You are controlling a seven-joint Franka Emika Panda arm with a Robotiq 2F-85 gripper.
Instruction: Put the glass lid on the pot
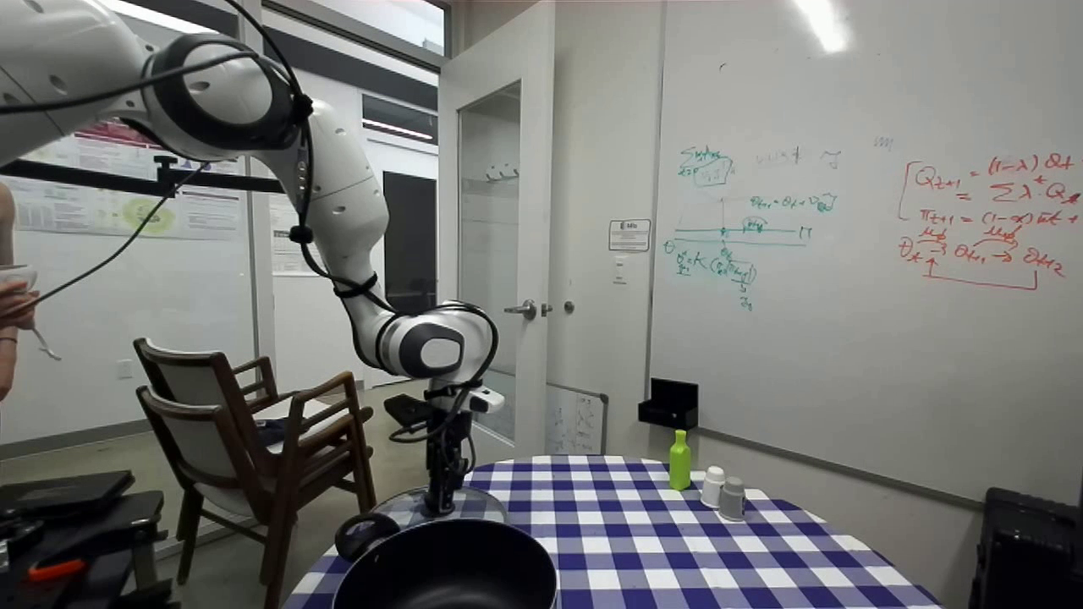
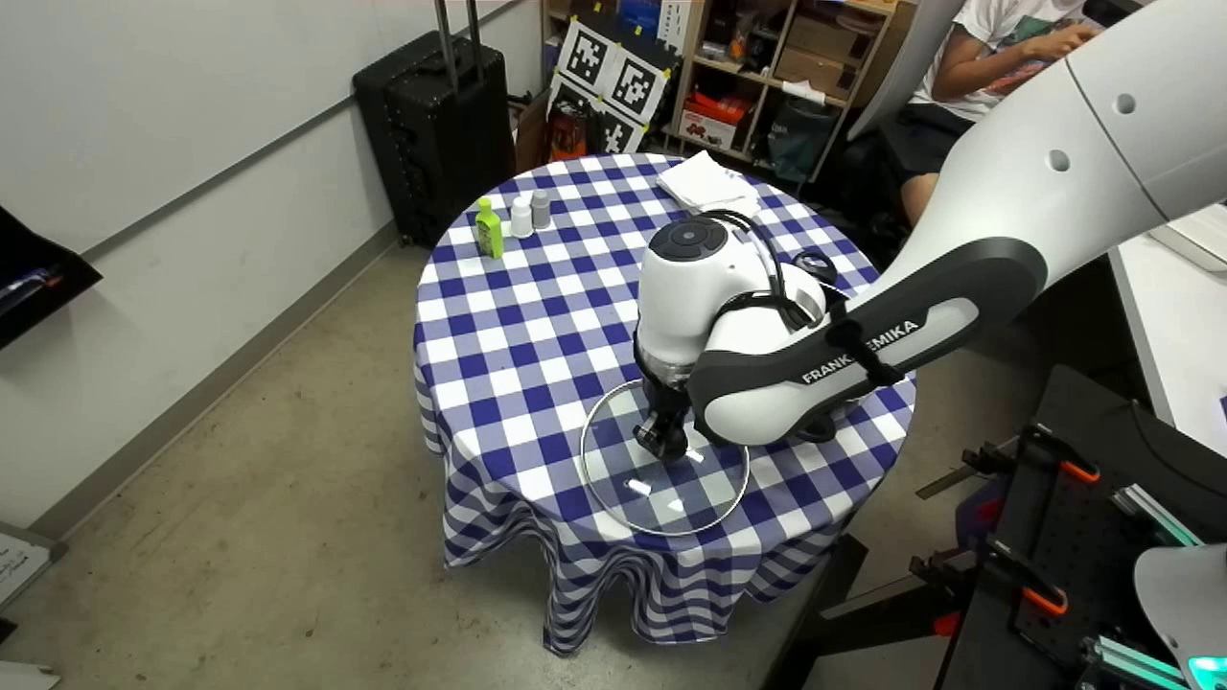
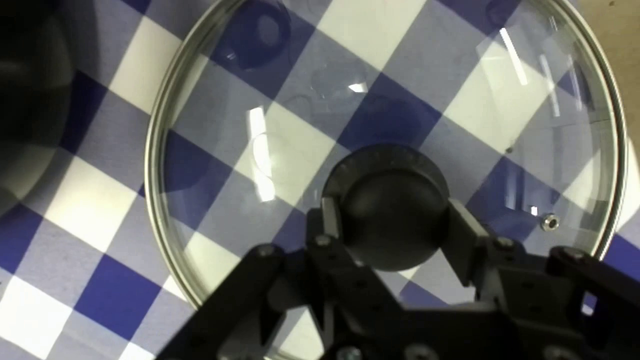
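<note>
The glass lid is round and transparent, with a greyish rim and a black centre knob. It is over the checkered tablecloth near the table's edge, also visible in both exterior views. I cannot tell whether its rim touches the cloth. My gripper points down, with its two fingers against opposite sides of the knob, shut on it. The gripper also shows in both exterior views. The black pot stands open beside the lid. Its side shows in the wrist view; the arm mostly hides it in an exterior view.
The round table has a blue-and-white checkered cloth. A green bottle, a white shaker and a grey shaker stand across the table. A folded white cloth lies near its edge. A pot handle sticks out toward the lid.
</note>
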